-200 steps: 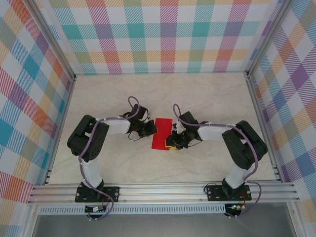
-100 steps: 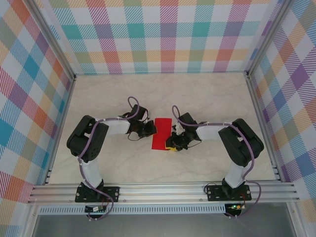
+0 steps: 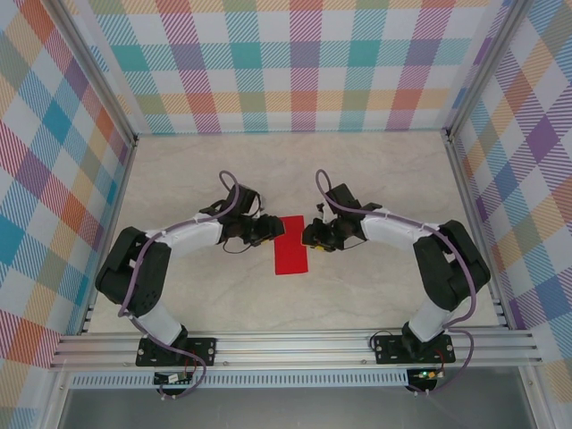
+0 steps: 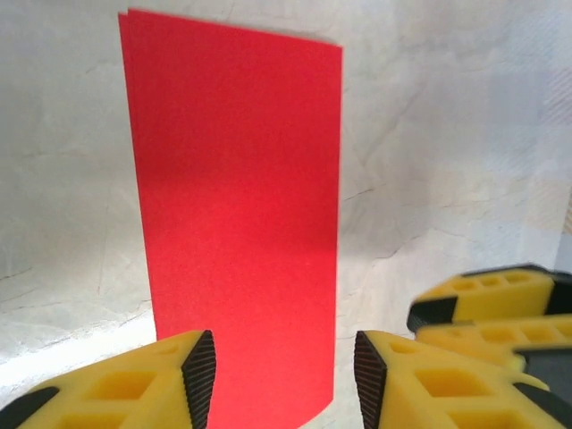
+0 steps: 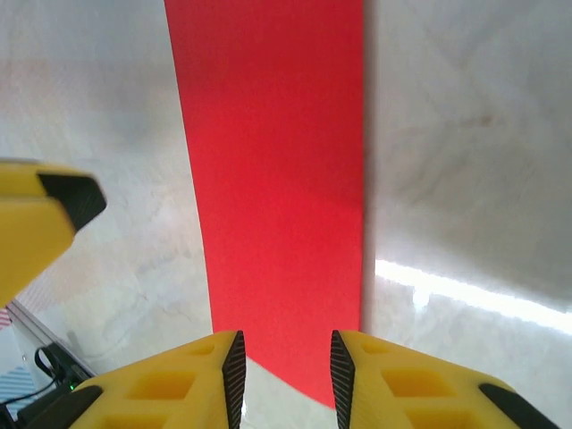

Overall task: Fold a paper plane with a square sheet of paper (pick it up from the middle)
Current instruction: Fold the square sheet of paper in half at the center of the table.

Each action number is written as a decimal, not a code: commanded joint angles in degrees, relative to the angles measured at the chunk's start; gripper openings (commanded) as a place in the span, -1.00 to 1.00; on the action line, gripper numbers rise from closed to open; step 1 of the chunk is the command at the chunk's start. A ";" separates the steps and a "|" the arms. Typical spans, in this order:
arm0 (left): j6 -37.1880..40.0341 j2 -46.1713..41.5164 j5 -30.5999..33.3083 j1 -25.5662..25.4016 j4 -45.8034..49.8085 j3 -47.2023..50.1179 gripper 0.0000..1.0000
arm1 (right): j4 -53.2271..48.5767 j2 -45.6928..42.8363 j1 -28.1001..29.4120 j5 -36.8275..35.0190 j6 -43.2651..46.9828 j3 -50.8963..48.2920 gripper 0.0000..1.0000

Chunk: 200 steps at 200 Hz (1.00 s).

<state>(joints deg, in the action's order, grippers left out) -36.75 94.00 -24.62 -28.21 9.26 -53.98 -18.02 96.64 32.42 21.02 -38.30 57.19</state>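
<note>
The red square sheet of paper [image 3: 291, 245] lies flat on the table, folded in half into a narrow rectangle [image 4: 237, 206] [image 5: 273, 179]. No paper plane shape is in view. My left gripper [image 3: 271, 231] stands open at the sheet's far left edge. In the left wrist view its jaws [image 4: 286, 380] are apart above the paper, not touching it. My right gripper [image 3: 310, 235] is open at the far right edge. Its fingers [image 5: 286, 380] are above the strip. Each wrist view catches the other gripper's yellow fingers [image 4: 492, 308] [image 5: 36, 223].
Pale marbled tabletop [image 3: 375, 179] surrounds the paper on all sides. Checked walls [image 3: 295, 63] close the back and both sides, with an aluminium rail [image 3: 295, 344] along the near edge. Both arms bend inward toward the centre.
Both grippers have opened and let go of the paper. They moved from the sheet's middle and near end toward its far end. The paper now lies flat.
</note>
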 commanded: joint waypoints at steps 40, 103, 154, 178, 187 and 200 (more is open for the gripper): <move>-5.42 4.18 -6.77 2.72 -8.61 6.04 0.08 | -2.12 7.69 -0.12 0.90 1.72 6.58 -0.30; -5.43 4.85 -6.39 2.89 -8.29 6.02 0.11 | -2.15 11.73 -0.08 2.19 2.51 8.64 -0.29; -5.12 5.50 -7.36 2.85 -8.23 5.79 0.11 | -2.17 13.00 -0.08 1.88 2.54 8.30 -0.28; -4.83 5.46 -7.72 2.84 -8.11 5.77 0.12 | -2.24 13.99 -0.08 1.63 2.43 8.05 -0.29; -4.83 5.58 -8.05 2.81 -8.12 5.72 0.12 | -2.11 14.23 -0.08 1.51 2.15 7.77 -0.30; -4.82 5.70 -8.47 2.77 -8.25 5.63 0.12 | -2.82 14.49 -0.08 0.47 1.93 7.67 -0.30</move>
<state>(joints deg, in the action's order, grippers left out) -41.58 98.96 -31.11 -25.93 1.28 -47.92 -19.18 109.14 32.23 22.20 -36.80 64.29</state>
